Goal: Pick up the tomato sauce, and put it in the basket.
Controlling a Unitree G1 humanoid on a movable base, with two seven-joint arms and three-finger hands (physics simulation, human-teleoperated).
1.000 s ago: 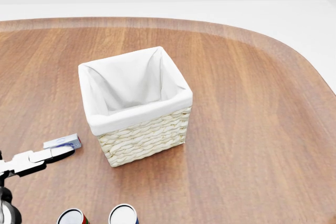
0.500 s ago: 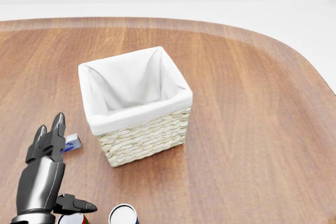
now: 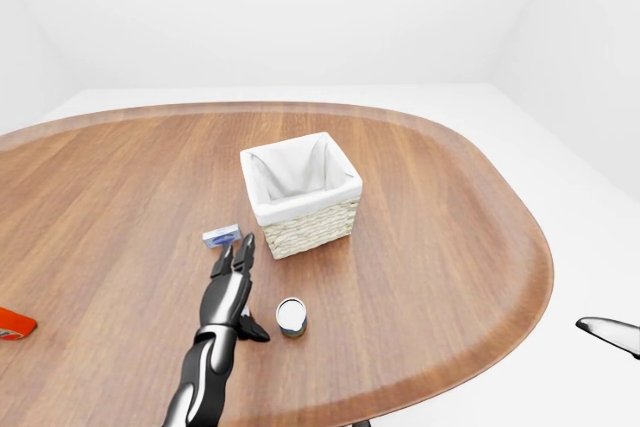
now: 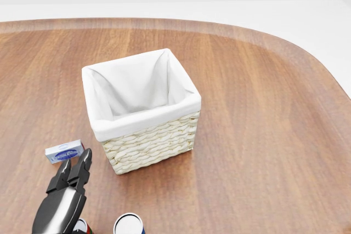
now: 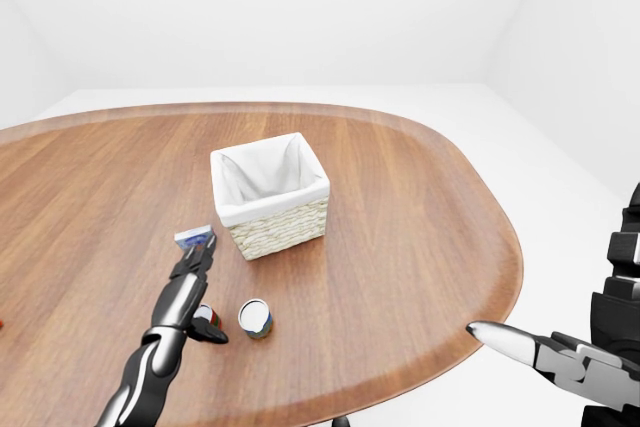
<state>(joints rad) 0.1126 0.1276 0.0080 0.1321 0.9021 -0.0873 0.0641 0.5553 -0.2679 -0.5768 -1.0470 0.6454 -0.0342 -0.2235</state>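
Observation:
The tomato sauce can [image 5: 207,319], red with a white top, stands near the table's lower edge in the right-eye view, mostly hidden under my left hand [image 5: 195,265]. That hand is open, its fingers stretched out flat above the can and pointing towards the basket [image 4: 148,135]; its thumb reaches out beside the can. The basket is woven, lined with white cloth, and nothing shows inside it. My right hand [image 5: 520,345] hangs open off the table's right edge, far from the can.
A second can [image 4: 129,224] with a white top and blue side stands just right of the tomato sauce. A small blue-and-white box [image 4: 64,151] lies left of the basket. An orange object [image 3: 12,323] lies at the far left. The wooden table [image 4: 263,135] is oval.
In the head view my left hand has slid right and down, uncovering the small box. A second ago it lay turned sideways near the box. Basket and cans are unmoved.

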